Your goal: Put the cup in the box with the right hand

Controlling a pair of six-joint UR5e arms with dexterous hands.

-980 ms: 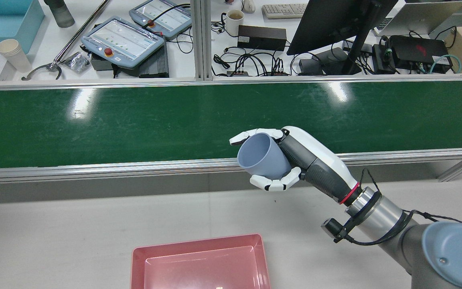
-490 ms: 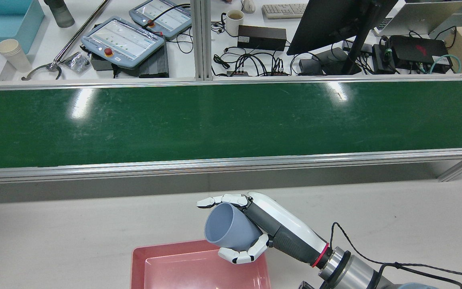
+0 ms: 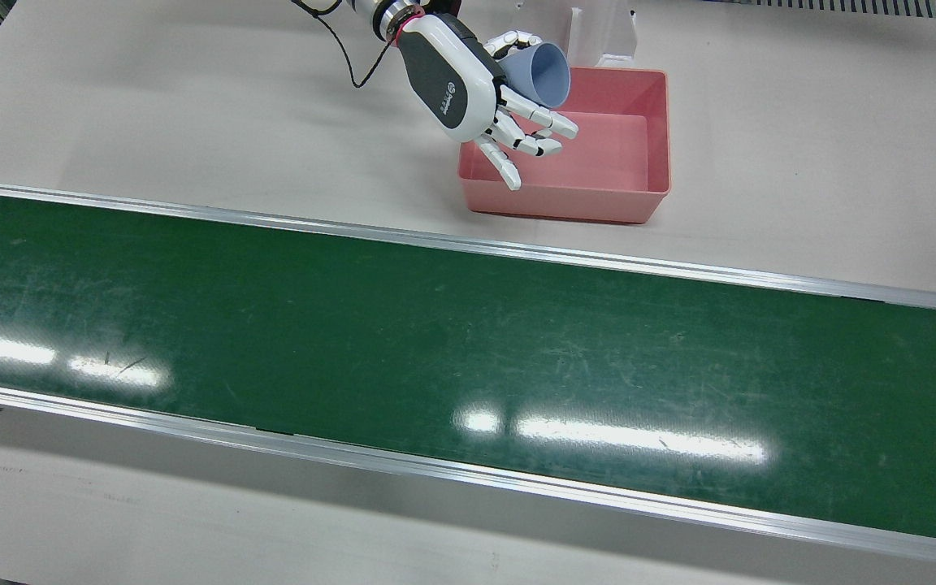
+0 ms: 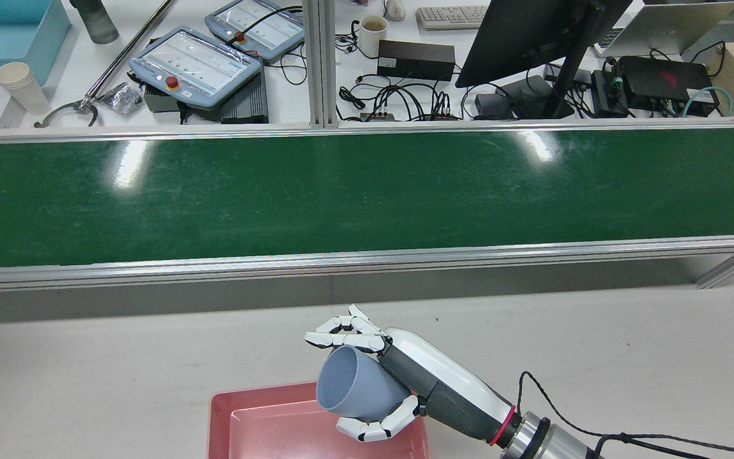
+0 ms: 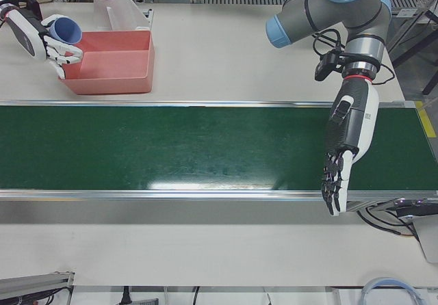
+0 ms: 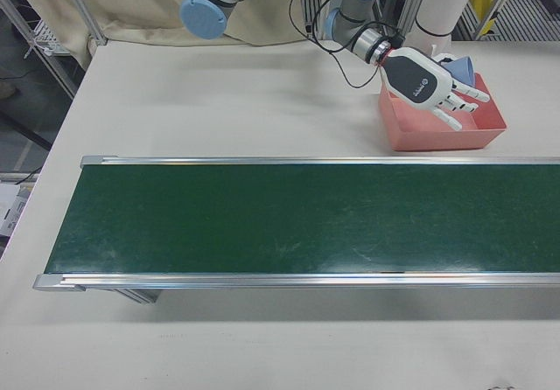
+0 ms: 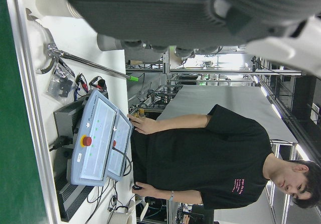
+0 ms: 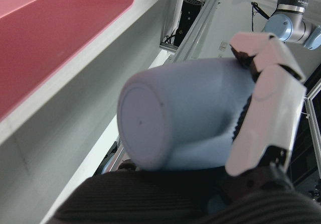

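Blue-grey cup (image 4: 357, 387) rests tilted in the right hand (image 4: 373, 376), whose fingers (image 3: 529, 130) are spread loosely, letting go; its mouth points left over the pink box (image 3: 647, 134) so it can tip in. Left hand (image 5: 339, 175) hangs open, far right.

Pale table (image 3: 192, 97), pink box (image 3: 655, 175) (open-topped), green conveyor belt (image 3: 354, 325)

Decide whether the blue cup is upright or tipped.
Tipped: the cup lies sideways in the right hand, mouth facing sideways above the pink box.
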